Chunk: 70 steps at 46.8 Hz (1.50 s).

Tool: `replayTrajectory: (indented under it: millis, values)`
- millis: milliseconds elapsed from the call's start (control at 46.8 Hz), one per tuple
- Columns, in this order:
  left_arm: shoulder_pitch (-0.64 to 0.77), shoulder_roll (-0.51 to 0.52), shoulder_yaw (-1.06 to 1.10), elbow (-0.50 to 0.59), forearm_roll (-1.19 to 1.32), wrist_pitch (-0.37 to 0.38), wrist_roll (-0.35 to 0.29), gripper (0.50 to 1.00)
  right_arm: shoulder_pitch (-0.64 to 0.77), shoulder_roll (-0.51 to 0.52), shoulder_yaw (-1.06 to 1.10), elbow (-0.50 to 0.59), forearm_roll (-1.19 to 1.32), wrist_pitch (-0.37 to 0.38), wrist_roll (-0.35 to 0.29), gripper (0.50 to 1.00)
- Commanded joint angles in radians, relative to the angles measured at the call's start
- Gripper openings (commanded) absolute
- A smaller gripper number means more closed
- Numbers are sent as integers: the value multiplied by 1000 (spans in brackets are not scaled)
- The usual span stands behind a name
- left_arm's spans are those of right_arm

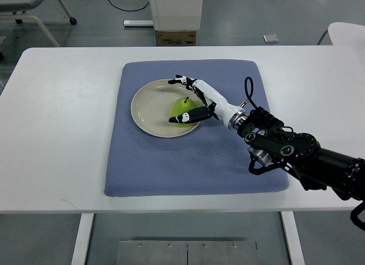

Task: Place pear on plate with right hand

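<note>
A green pear (183, 107) with a short stem sits upright on the right half of a cream plate (148, 108). My right hand (175, 100) reaches in from the lower right and brackets the pear. Its long fingers (188, 81) are stretched out straight above the pear with a gap to it. The thumb (185, 117) lies along the pear's near side, touching or nearly touching it. The hand is open and not closed around the fruit. The left arm does not show.
The plate lies on a blue mat (171, 168) in the middle of a white table (57, 134). Beyond the table's far edge stand a white pedestal and a cardboard box (176, 37), with a chair base (34, 8) at the upper left.
</note>
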Motion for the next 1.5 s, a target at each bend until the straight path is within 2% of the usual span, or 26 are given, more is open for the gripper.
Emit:
replayTrajectory:
  millis: [0, 278, 363, 513, 834, 983, 1176, 1240, 1475]
  values:
    - [0, 0, -1, 0, 0, 0, 0, 1000, 3, 0, 2, -2, 0, 2, 0, 1000]
    - [0, 0, -1, 0, 0, 0, 0, 1000, 5, 0, 2, 7, 0, 11, 7, 1000]
    - [0, 0, 1, 0, 1, 0, 0, 1000, 5, -3, 15, 9, 0, 35, 20, 1000]
    - [0, 0, -1, 0, 0, 0, 0, 1000, -11, -78, 63, 18, 0, 90, 21, 1000]
    - [0, 0, -1, 0, 0, 0, 0, 1000, -46, -195, 175, 18, 0, 129, 39, 1000]
    - [0, 0, -1, 0, 0, 0, 0, 1000, -71, -210, 288, 9, 4, 137, 17, 1000]
    - [0, 0, -1, 0, 1, 0, 0, 1000, -114, -198, 494, -13, 130, 121, -131, 1000]
    - [0, 0, -1, 0, 1, 0, 0, 1000, -115, -190, 538, -14, 158, 118, -161, 1000]
    - [0, 0, -1, 0, 0, 0, 0, 1000, -138, -144, 673, -34, 169, 109, -180, 1000]
